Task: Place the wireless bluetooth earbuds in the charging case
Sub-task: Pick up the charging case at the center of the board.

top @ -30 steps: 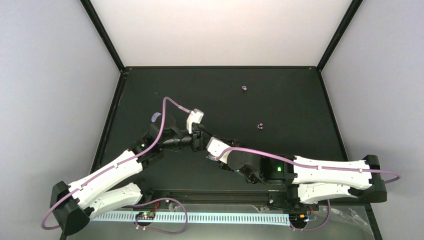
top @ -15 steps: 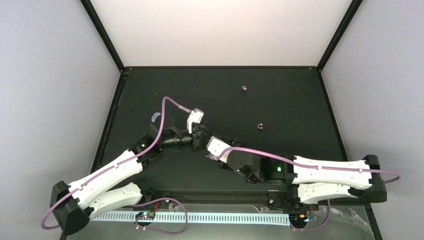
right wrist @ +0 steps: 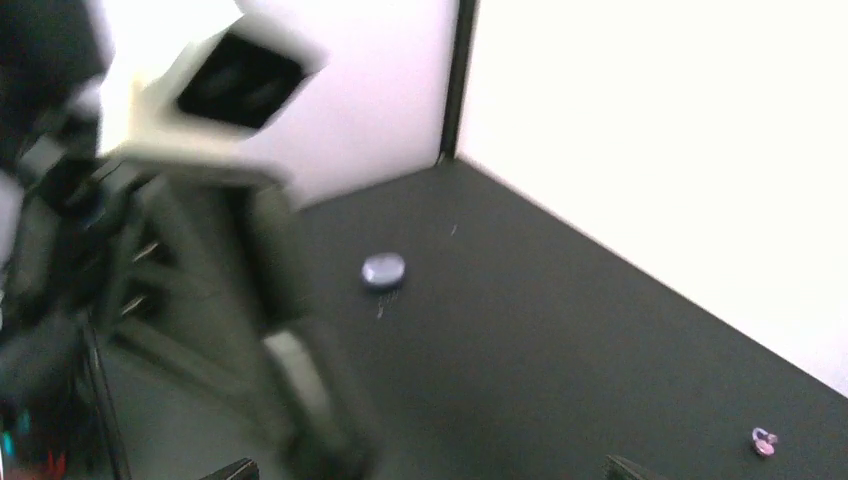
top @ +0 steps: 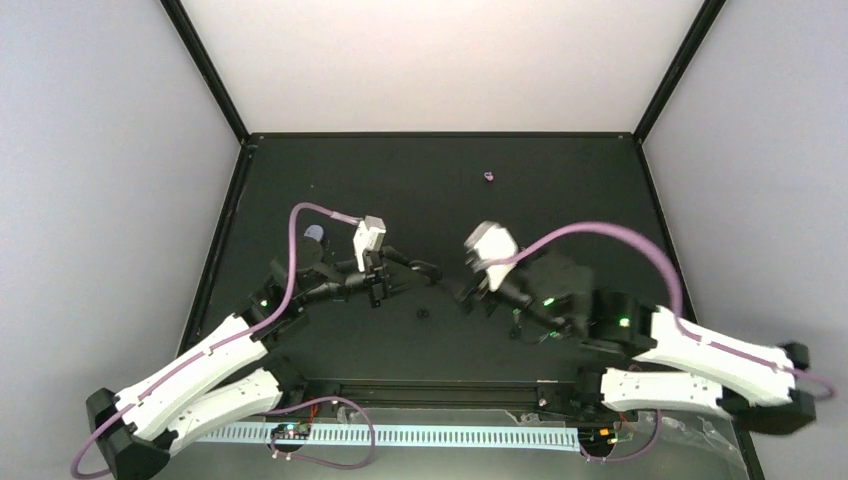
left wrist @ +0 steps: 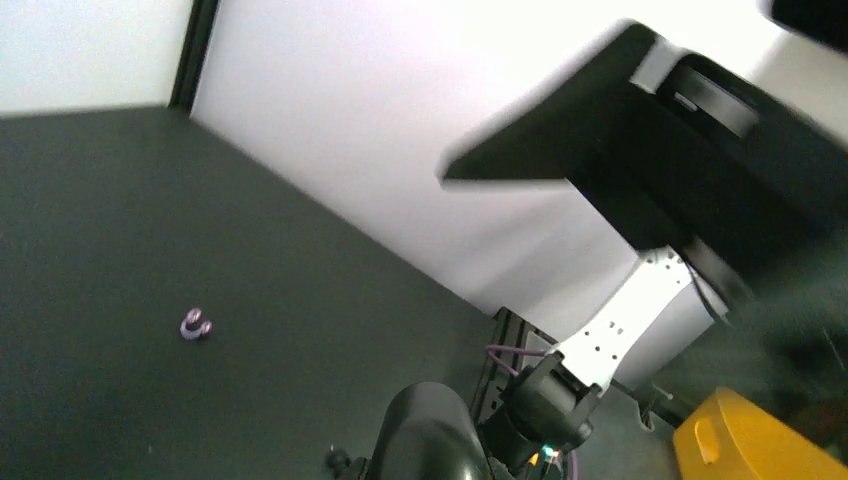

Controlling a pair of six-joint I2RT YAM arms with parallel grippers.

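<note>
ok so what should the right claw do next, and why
Probably swing the right claw toward the earbud lying loose near the back of the table. Its jaws stand wide with nothing between them, and that bud sits far from the charging case beside the left arm.

Black tabletop (top: 560,200), white walls (top: 440,60); tiny black ring (top: 422,316) on it, front-centre; yellow obj (left wrist: 745,445) in left wrist view.

No words, numbers, labels or signs can be read in any of the views. Everything is either plain or too blurry to make out.
</note>
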